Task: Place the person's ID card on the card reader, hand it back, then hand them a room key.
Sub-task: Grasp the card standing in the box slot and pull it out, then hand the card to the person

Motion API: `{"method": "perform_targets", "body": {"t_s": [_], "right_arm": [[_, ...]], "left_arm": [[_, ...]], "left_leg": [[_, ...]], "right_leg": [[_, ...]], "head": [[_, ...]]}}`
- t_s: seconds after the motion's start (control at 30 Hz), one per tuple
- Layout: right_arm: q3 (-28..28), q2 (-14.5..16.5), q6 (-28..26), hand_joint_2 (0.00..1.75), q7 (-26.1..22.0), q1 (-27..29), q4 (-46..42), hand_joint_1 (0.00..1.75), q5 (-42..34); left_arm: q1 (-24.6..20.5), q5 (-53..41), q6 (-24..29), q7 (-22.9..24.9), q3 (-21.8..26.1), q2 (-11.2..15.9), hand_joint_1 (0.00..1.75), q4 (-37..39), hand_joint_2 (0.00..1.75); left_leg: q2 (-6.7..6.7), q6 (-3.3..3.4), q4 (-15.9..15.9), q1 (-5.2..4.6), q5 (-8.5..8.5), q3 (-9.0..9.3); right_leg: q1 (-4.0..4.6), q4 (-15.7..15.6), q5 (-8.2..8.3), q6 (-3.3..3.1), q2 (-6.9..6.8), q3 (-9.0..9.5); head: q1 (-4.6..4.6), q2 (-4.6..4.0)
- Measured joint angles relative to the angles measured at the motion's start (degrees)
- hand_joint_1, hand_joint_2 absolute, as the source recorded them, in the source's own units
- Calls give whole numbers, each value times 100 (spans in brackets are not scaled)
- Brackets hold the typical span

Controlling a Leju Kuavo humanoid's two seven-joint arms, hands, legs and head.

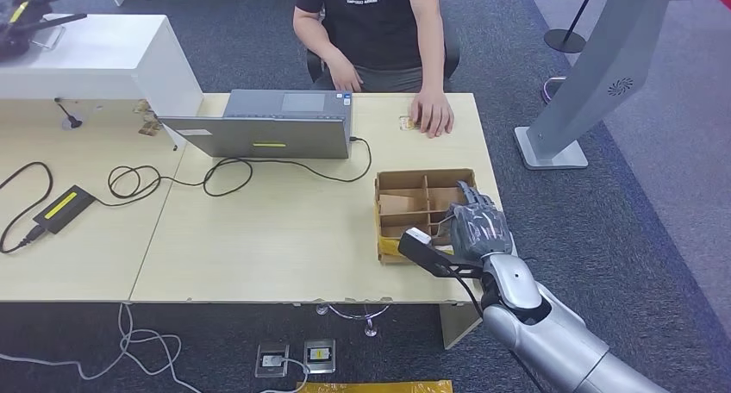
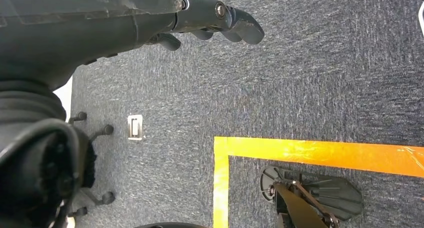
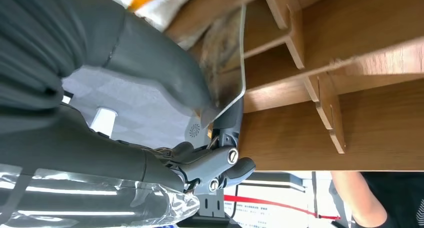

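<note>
The right hand (image 1: 479,225), at the lower right of the head view, is lowered over the near right part of the cardboard divider box (image 1: 392,184). In the right wrist view a thin card (image 3: 227,70) with a rounded corner is seen pinched between the thick thumb and the darker fingers (image 3: 220,165), so a room key is judged to be held at a slot of the box. The left hand (image 2: 220,20) is seen hanging over the carpet with its fingers loosely curled and nothing in them.

The grip appears to be taken on the card's edge only; the card could be twisted out of the pinch, or caught on a divider wall while it is lifted, and the light box could then be dragged along the table (image 1: 284,238). If the card is released early, it would likely drop back into a compartment.

The box is divided into several compartments; brown card inserts are seen in the left ones, and what else lies inside cannot be told.

Farther up, at the upper middle of the frame, a small card (image 1: 409,123), probably the ID card, lies on the table just beside the person's hand (image 1: 432,113). The laptop (image 1: 269,124) stands to its left.
</note>
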Motion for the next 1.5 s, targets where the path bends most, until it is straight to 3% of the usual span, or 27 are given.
{"method": "perform_targets", "body": {"t_s": [0.8, 1.17, 1.5], "right_arm": [[-26, 72, -56, 175, -293, 64, 72, 175, 1], [-25, 339, -652, 175, -744, 114, 592, 175, -302], [-48, 459, -796, 175, -754, 147, 878, 175, -298]], "left_arm": [[0, 70, 155, 64, 0, 0, 0, 0, 0], [0, 116, 163, 56, 0, -11, 0, 0, 0], [-1, 57, 161, 56, 0, -13, 0, 0, 0]], "left_leg": [[1, 0, 0, 1, 0, 0], [11, -1, 0, 3, 0, 5], [34, -4, -1, 6, -3, 43]], "right_leg": [[1, 0, 0, -1, 1, 1], [3, 0, 0, -1, 12, 2], [6, -2, 0, -1, 34, 29]], "head": [[0, 0], [-1, 1], [1, 1]]}}
